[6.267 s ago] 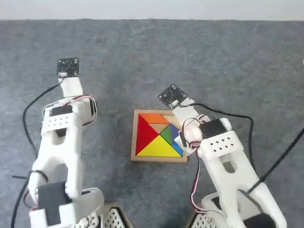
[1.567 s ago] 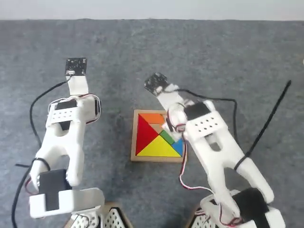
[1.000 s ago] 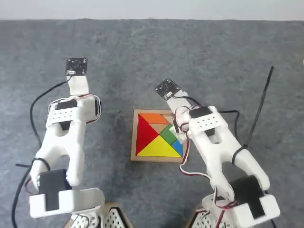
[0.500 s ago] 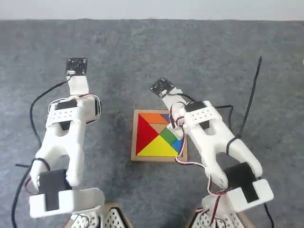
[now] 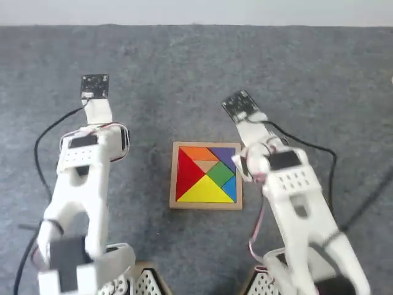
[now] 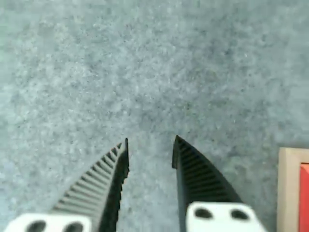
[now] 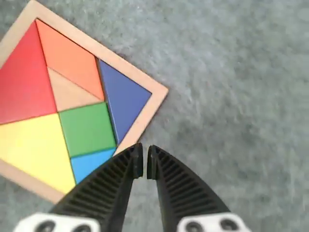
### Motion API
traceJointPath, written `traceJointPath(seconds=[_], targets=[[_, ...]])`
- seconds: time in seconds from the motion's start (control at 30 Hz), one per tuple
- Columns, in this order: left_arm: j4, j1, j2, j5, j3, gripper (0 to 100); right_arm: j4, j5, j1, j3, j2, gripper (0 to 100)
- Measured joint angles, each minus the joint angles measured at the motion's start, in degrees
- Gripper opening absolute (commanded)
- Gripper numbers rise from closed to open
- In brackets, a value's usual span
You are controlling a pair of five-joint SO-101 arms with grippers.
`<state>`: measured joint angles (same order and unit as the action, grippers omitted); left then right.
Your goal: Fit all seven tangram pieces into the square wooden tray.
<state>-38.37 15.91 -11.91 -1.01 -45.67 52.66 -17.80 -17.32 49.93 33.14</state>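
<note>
1. R gripper [image 7: 144, 159]: fingers [image 7: 120, 176] were all but together, w/ only a sliver of gap and nothing betw. them. The tips hung over the tray [image 7: 144, 113] rim, just beside the light-blue triangle [image 7: 91, 162].
2. L gripper [image 6: 149, 145]: its fingers were apart and empty, over bare mat [image 6: 145, 58].
3. The tray sat about mid-mat, betw. the two arms. It held the red triangle [image 7: 24, 87], orange piece [image 7: 67, 55], tan triangle [image 7: 67, 94], green square [image 7: 87, 130], yellow triangle [image 7: 34, 150], light-blue triangle and dark-blue triangle [image 7: 123, 96]. That made seven, apparently flush w/ no gaps.
4. Judgement: the fitting looked done, so the step in hand was prob. getting the R gripper clear w/o disturbing anything.
5. To do that well:
   - Lift straight up first, then draw back away from the tray.
   - Keep the fingers together so no tip hooks the rim.
   - Go slow. The tray probably lay loose on the mat, so a nudge could slide it or pop the dark-blue triangle.
6. L arm [image 5: 83, 166] stood well apart from the tray and was best left parked.
</note>
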Motion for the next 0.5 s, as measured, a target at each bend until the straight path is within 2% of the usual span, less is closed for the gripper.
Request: traceJointPath(seconds=[0.23, 0.5], targets=[[5.10, -1.41, -24.79, 0.35, -18.02, 15, 2.64, 0.18, 9.32, 12.31, 15.12, 1.0], [5.45, -4.22, -53.27, 0.35, -35.96, 15, 4.84, 0.18, 10.99, 26.55, 34.99, 0.7]])
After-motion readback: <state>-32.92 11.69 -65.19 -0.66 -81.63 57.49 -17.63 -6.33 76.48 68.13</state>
